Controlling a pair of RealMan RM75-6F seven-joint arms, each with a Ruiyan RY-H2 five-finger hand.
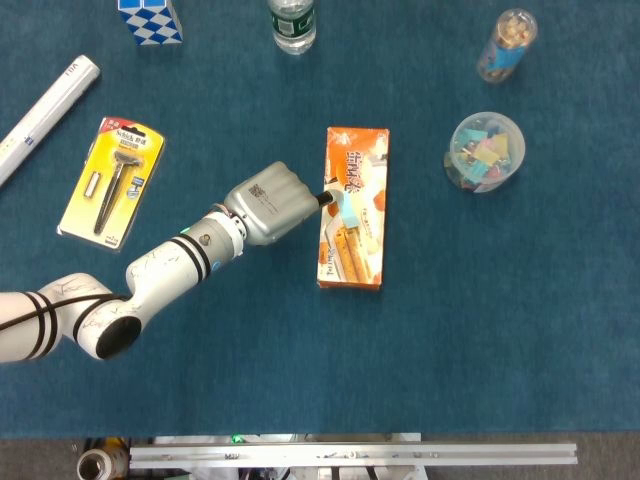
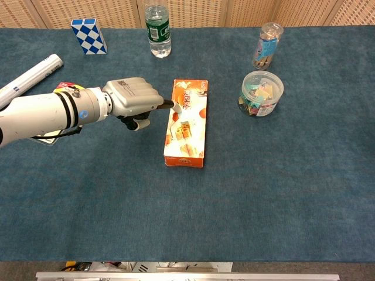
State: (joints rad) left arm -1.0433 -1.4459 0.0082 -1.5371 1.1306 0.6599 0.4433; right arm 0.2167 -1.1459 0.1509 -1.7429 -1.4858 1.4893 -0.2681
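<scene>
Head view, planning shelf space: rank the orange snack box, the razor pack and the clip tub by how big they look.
1. orange snack box
2. razor pack
3. clip tub
All lie flat on the same table, so nearness hardly skews this.
</scene>
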